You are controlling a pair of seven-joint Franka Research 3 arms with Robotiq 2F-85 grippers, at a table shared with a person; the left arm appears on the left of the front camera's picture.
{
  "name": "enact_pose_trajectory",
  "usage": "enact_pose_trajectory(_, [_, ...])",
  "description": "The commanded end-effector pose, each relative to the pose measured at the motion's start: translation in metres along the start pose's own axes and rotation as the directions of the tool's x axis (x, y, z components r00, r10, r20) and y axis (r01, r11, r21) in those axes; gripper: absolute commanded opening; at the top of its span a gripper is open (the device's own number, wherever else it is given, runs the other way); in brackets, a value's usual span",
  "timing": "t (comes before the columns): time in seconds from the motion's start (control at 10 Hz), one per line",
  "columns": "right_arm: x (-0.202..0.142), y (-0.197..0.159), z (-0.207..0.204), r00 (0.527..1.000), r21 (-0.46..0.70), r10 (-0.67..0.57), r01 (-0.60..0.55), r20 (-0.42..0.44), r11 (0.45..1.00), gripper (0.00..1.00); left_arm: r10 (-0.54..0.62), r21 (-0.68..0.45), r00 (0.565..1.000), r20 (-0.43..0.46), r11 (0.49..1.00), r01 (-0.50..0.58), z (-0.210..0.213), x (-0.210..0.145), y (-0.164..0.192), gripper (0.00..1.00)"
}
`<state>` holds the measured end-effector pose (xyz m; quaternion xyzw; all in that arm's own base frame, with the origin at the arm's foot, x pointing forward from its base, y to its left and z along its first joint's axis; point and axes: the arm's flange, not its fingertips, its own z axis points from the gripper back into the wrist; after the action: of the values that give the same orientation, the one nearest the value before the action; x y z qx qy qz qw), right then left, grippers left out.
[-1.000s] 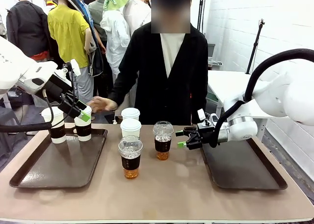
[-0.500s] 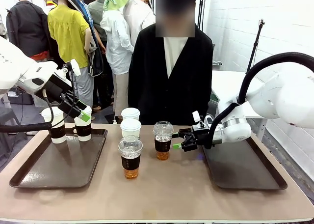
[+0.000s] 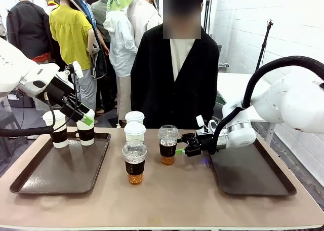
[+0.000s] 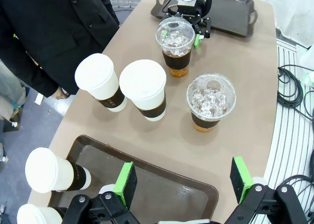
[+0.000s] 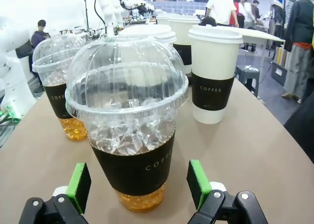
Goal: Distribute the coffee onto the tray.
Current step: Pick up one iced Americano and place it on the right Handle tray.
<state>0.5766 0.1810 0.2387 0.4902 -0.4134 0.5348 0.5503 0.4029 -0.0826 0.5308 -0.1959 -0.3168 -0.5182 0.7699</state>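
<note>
1. right gripper (image 3: 180,150) released, jaws spread wide, nothing clamped; it lies roughly level just above the table (image 3: 167,200)
2. far dome cup (image 5: 128,130), amber drink with ice and a dark sleeve printed COFFEE, stands upright dead ahead of the right gripper; its base sits between the two green pads (image 5: 80,186); a gap shows on both sides, so no contact
3. near dome cup (image 3: 134,161) is upright on the table, ahead of the right gripper and off to one side, beyond the far dome cup; apart from it
4. two table cups, white lids and brown sleeves, stand past the far dome cup from the right gripper; front one (image 3: 134,132), back one (image 3: 134,117), close together
5. right tray (image 3: 253,178) lies behind the right gripper, under its wrist
6. left gripper (image 4: 184,181) released too, green pads wide apart; left wrist view shows the bare floor of the left tray (image 3: 61,172) between them
7. two tray cups, upright on the left tray's far end; inner one (image 3: 86,133) sits right at the left gripper's tip in the front view, touch or not cannot tell; outer one (image 3: 59,130) is just beside it
8. person (image 3: 174,84) in a black jacket stands beyond both grippers at the table's far edge
</note>
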Motion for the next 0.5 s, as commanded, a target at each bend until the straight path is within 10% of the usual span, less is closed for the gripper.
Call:
enact_pose_trajectory(0.0, [0.000, -0.006, -0.014, 0.999, 0.016, 0.005, -0.006, 0.034, 1.000, 1.00, -0.011, -0.012, 1.000, 0.024, 1.000, 0.012, 0.000, -0.002, 0.003, 1.00])
enact_pose_trajectory(0.4, [0.002, -0.008, -0.029, 1.000, 0.051, -0.003, 0.002, 0.030, 0.999, 1.00, -0.011, -0.012, 1.000, 0.024, 1.000, 0.012, 0.000, -0.002, 0.003, 1.00])
